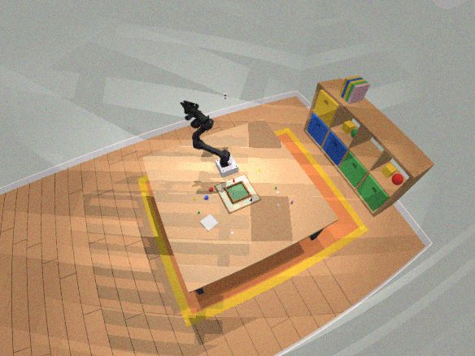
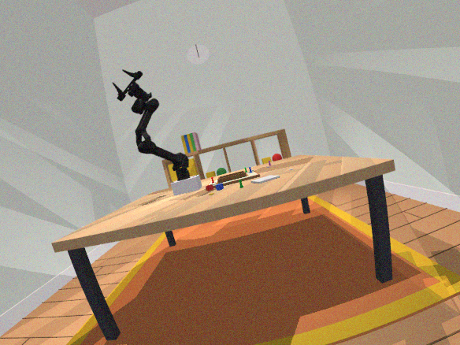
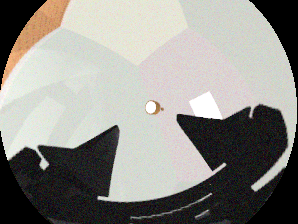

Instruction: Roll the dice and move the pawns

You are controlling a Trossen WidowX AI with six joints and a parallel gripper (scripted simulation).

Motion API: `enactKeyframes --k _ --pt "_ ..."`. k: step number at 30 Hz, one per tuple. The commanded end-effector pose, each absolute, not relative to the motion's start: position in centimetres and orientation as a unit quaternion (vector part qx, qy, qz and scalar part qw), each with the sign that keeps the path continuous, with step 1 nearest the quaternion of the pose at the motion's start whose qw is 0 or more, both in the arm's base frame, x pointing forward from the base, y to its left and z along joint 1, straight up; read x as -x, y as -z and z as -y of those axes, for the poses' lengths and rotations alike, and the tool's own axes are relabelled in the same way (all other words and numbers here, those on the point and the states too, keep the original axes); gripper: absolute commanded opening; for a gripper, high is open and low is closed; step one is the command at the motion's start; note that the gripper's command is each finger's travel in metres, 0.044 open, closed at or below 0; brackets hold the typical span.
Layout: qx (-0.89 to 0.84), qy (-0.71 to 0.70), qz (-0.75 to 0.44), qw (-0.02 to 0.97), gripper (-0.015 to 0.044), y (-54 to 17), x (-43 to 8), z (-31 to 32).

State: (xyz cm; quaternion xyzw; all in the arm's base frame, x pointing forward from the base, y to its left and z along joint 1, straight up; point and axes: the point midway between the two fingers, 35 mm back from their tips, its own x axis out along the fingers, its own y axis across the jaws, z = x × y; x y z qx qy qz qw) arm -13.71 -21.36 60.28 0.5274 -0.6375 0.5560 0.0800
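Observation:
My gripper [image 1: 184, 110] [image 2: 118, 77] [image 3: 148, 123] is open and empty, raised high above and behind the table, far from the dice. The red die [image 1: 211, 189] [image 2: 209, 188] and the blue die [image 1: 206, 197] [image 2: 219, 187] lie on the table, left of the board in the top view. The brown-rimmed tray [image 1: 240, 190] [image 2: 232, 177] with a green floor sits in the middle of the board [image 1: 232, 208]. The red pawn [image 1: 233, 180] [image 2: 213, 179] stands on the board's side near the arm base. The blue pawn [image 1: 251, 200] [image 2: 250, 169] stands near its far corner. Die numbers and arrows are too small to read.
A green pawn [image 1: 198, 212] [image 2: 241, 183] and a white slab [image 1: 209, 222] [image 2: 265, 179] are near the dice. Another green pawn [image 1: 276, 188] [image 2: 246, 170] and a purple pawn [image 1: 292, 201] [image 2: 269, 162] stand beyond the board. Small yellow and white pieces lie around.

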Motion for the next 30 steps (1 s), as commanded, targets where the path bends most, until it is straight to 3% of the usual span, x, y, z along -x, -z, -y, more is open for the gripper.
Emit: enactKeyframes --k 1,5,16,30 --pt "-0.528 -0.555 0.638 0.084 0.0374 -60.3 13.7 21.2" --pt "-0.523 -0.534 0.642 0.173 0.0275 -62.2 12.8 17.6" --pt "-0.483 -0.482 0.575 0.452 0.0275 -65.9 3.8 3.7" --pt "-0.362 -0.330 0.451 0.746 0.0275 -62.8 -12.6 -6.0"
